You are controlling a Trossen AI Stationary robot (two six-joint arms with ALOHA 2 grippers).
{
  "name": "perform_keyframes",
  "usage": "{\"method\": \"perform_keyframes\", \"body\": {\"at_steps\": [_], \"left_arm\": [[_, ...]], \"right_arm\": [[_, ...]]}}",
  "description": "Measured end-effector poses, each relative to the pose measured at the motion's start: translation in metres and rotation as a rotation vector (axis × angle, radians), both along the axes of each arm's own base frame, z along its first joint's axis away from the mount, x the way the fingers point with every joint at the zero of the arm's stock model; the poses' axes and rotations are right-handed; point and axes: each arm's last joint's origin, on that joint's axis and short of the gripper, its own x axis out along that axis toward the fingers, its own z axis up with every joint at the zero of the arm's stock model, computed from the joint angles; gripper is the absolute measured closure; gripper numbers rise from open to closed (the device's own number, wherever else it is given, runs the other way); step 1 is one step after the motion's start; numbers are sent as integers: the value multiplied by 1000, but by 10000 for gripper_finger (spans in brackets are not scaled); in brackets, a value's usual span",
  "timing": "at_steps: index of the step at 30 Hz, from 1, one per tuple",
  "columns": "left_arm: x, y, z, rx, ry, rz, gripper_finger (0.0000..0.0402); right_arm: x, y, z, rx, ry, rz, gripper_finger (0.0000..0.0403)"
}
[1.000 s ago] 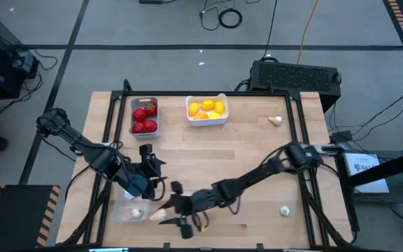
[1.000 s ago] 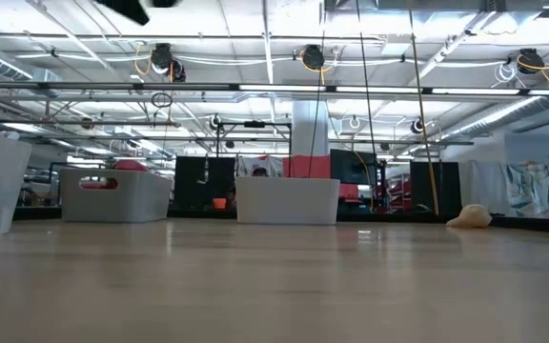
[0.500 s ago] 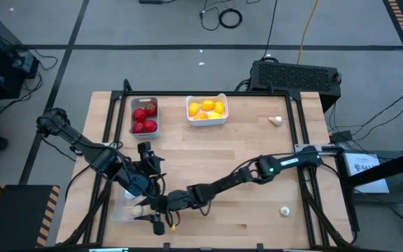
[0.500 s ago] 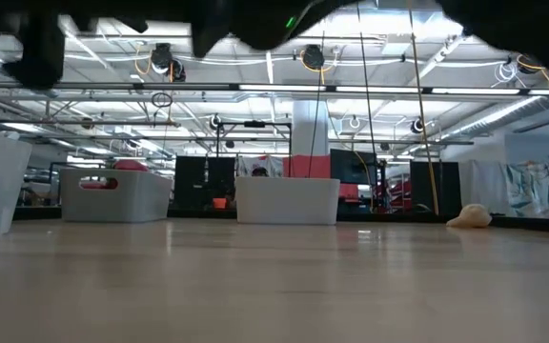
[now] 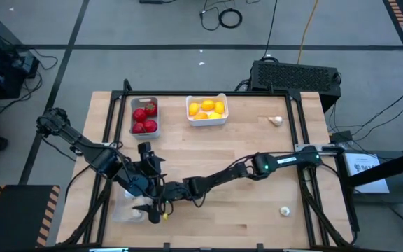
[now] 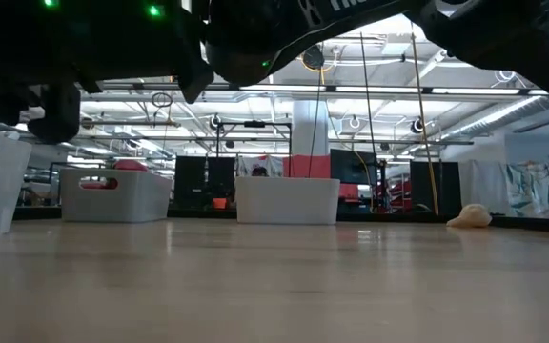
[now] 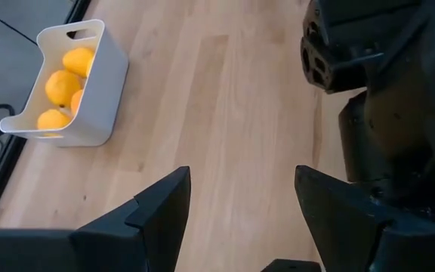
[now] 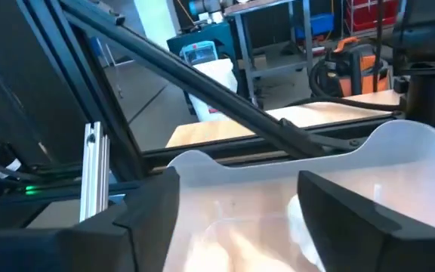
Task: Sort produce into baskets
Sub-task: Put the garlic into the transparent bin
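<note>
My right gripper (image 5: 146,212) reaches across the table and hangs open over the clear tray (image 5: 124,211) at the near left. Its wrist view (image 8: 240,219) shows nothing between the fingers. It shows the tray's wall (image 8: 278,162) and pale shapes on the tray's floor (image 8: 232,242). A garlic bulb (image 5: 137,213) lies in that tray. My left gripper (image 5: 152,157) is open and empty just beyond the tray, pointing right across the bare table. Tomatoes fill the grey tray (image 5: 144,117). Two garlic bulbs lie on the table, one far right (image 5: 276,120) and one near right (image 5: 285,210).
The white tray (image 5: 206,110) and the grey tray stand side by side at the far edge. My two arms cross close together at the near left. The black table frame runs along the left edge (image 5: 110,133). Bare wood lies between the trays and the near edge.
My right gripper has swept from the near middle toward the table's left edge and now hangs over the clear tray. The pale thing that showed at its fingers a second ago still shows close by. My left arm has kept still.
</note>
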Motion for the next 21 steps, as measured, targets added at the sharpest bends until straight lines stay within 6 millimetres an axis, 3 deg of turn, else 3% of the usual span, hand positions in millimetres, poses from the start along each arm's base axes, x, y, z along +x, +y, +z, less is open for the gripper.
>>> {"method": "perform_keyframes", "body": {"at_steps": [7,11,21], "left_arm": [[0,0,0,-24,2,12,155],[-2,-1,-1,-41,12,32,155],[-9,-2,-4,-71,42,88,155]], "right_arm": [[-3,2,5,-16,70,45,110],[-14,-1,32,-55,249,114,108],[-94,-25,83,-207,1006,118,108]]}}
